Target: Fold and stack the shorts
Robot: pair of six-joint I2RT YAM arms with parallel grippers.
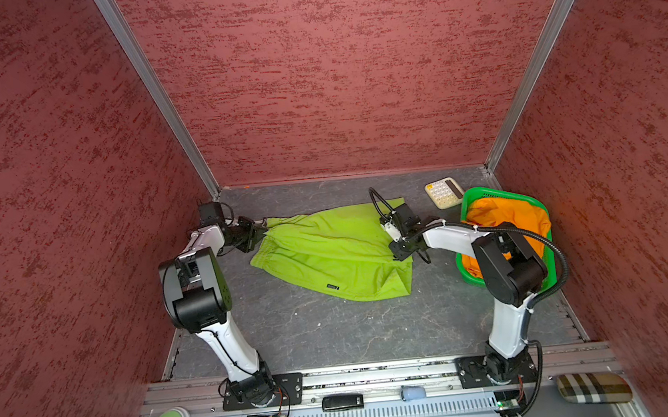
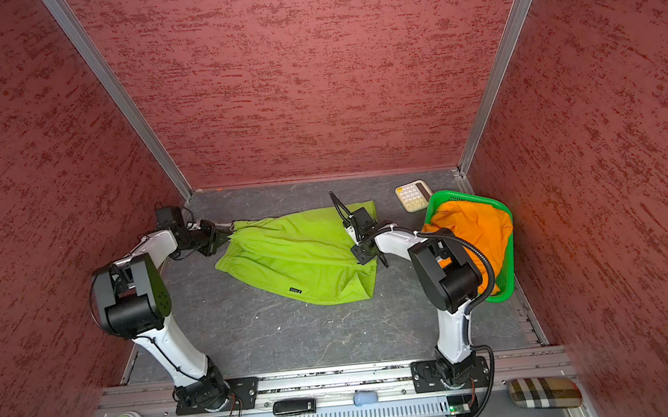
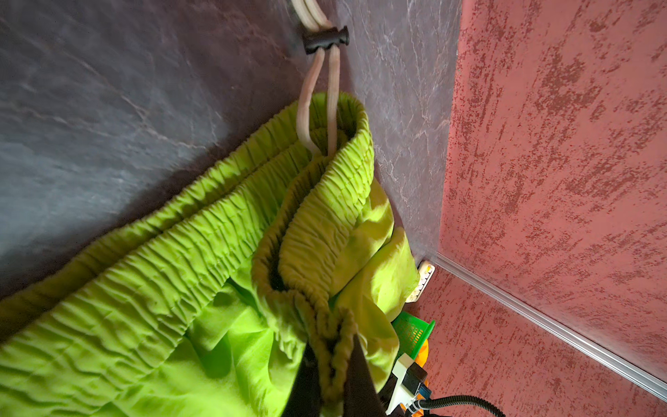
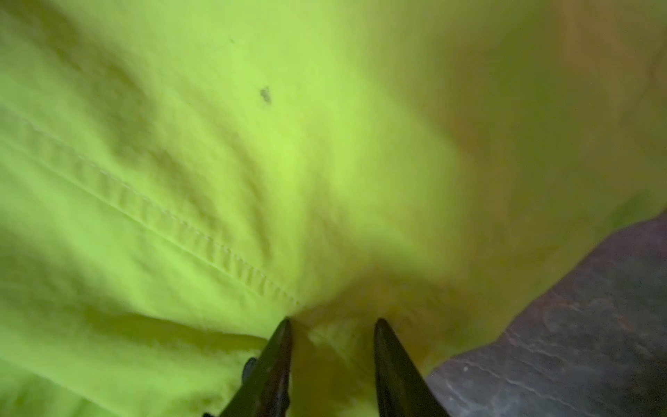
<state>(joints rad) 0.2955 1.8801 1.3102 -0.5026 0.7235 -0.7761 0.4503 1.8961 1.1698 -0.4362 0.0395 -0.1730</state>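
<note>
1. Red, rough-textured walls [image 1: 311,74] close in a dark grey marbled worktop [image 1: 315,336].
2. In both top views the lime green shorts [image 1: 328,252] [image 2: 295,259] lie spread and rumpled on the middle of the worktop, toward the back. The waistband [image 3: 202,231] is on the left arm's side and the leg hems are on the right arm's side. A small black logo [image 1: 333,287] sits near the front hem.
3. The left end effector [image 1: 265,224] [image 3: 332,382] is clamped on the far corner of the elastic waistband. In the left wrist view its dark fingers [image 3: 361,379] pinch the gathered fabric.
4. A pale drawstring [image 3: 334,90] runs out of the waistband through a black cord lock [image 3: 326,39] lying on the worktop.
5. The right end effector [image 1: 405,255] [image 4: 332,325] points down on the right side of the lime green shorts. Its fingertips [image 4: 281,346] stand narrowly apart, with their tips on the cloth beside a stitched seam [image 4: 180,224]. They do not grip it yet.
6. The orange shorts [image 1: 504,218] are heaped in a green basket [image 1: 485,193] at the right rear, with a calculator [image 1: 443,192] just beside it.
</note>
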